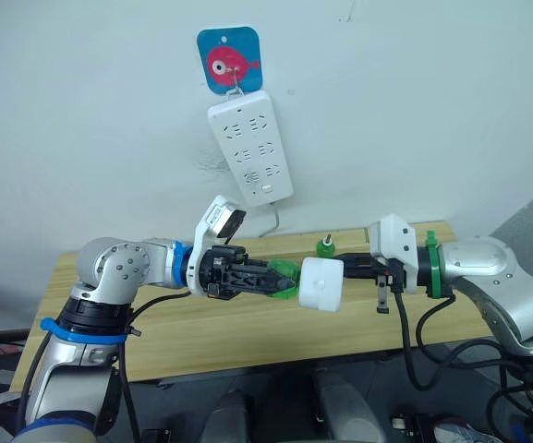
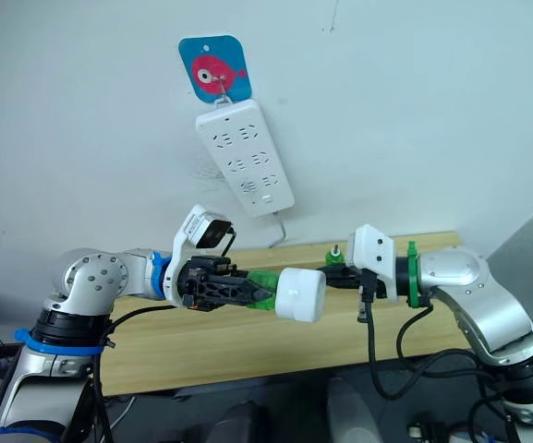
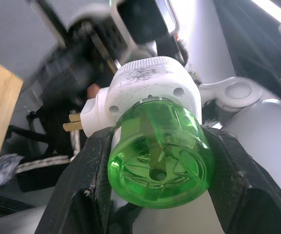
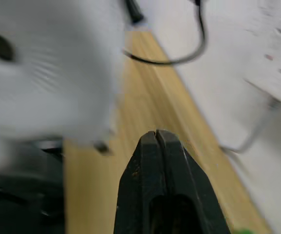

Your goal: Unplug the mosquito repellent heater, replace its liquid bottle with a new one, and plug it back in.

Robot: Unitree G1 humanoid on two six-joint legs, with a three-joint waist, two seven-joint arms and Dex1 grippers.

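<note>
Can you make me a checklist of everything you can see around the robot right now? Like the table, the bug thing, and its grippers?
Surface: wooden table, mostly bare.
Job's things: white mosquito repellent heater held in the air between the arms, green liquid bottle attached to it; metal prongs visible in the left wrist view. A second green bottle stands on the table.
Clutter: nothing seen.
Grippers: left gripper shut on the green liquid bottle; right gripper shut, fingers together, empty.
Cables: black cable hangs from the right arm.
Surroundings: white power strip hangs on the wall from a fish hook.
</note>
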